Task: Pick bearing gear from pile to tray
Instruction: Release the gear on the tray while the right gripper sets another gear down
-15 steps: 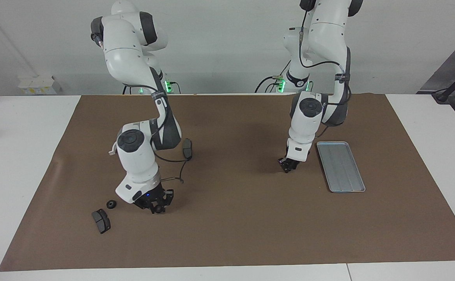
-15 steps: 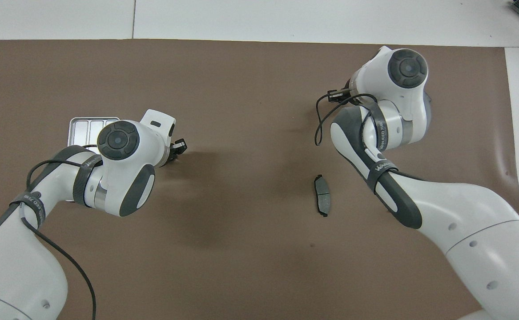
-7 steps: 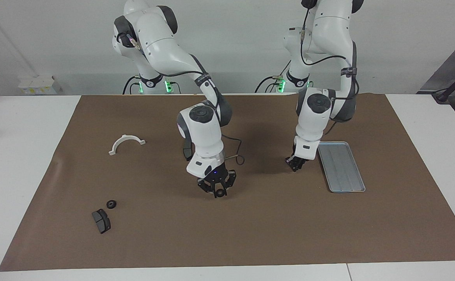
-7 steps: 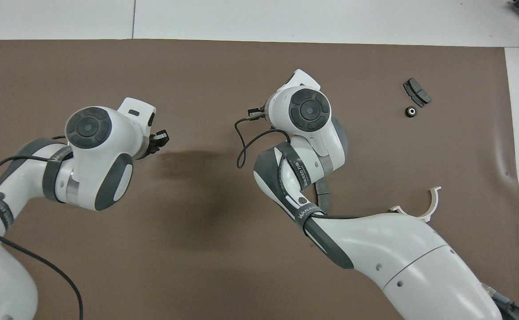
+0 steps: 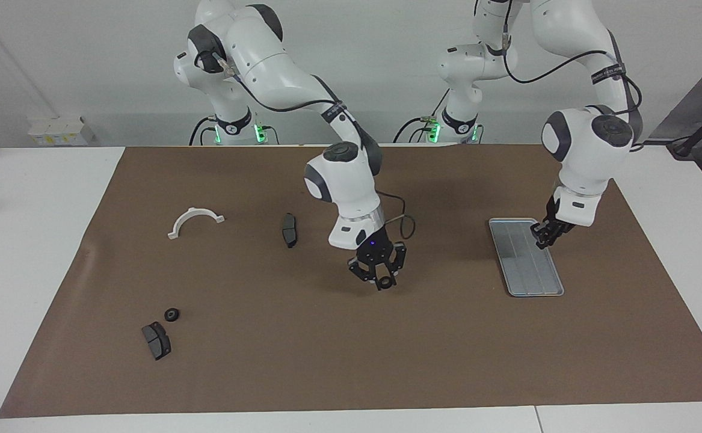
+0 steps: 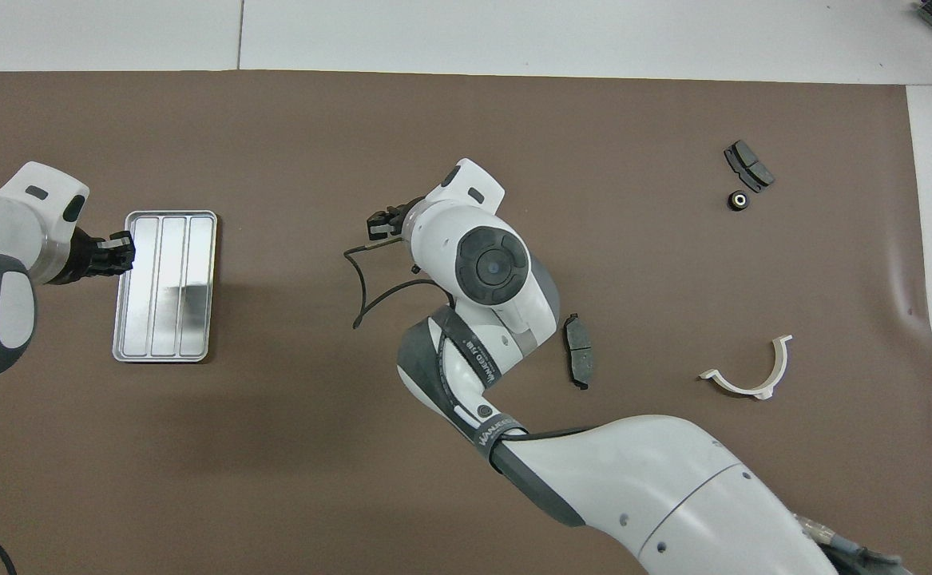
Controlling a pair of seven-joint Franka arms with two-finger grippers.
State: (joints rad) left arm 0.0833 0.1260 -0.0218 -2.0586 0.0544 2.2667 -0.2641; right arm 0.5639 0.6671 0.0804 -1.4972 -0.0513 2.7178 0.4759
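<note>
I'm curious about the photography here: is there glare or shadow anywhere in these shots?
Overhead view: the metal tray reflects the room light in pale streaks, with one dark patch mirrored in it. Facing view: soft shadows lie on the brown mat near the right gripper, which holds a small black ring; green lights glow at the arm bases.

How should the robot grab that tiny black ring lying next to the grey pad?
A guess: come straight down from above and pinch across the outer rim of the small black ring. It lies flat on the brown mat, round, with a hole in the middle, so opposite edges give the fingers two matching sides. The grey pad lies close beside it, so keep the fingers away from that side.
</note>
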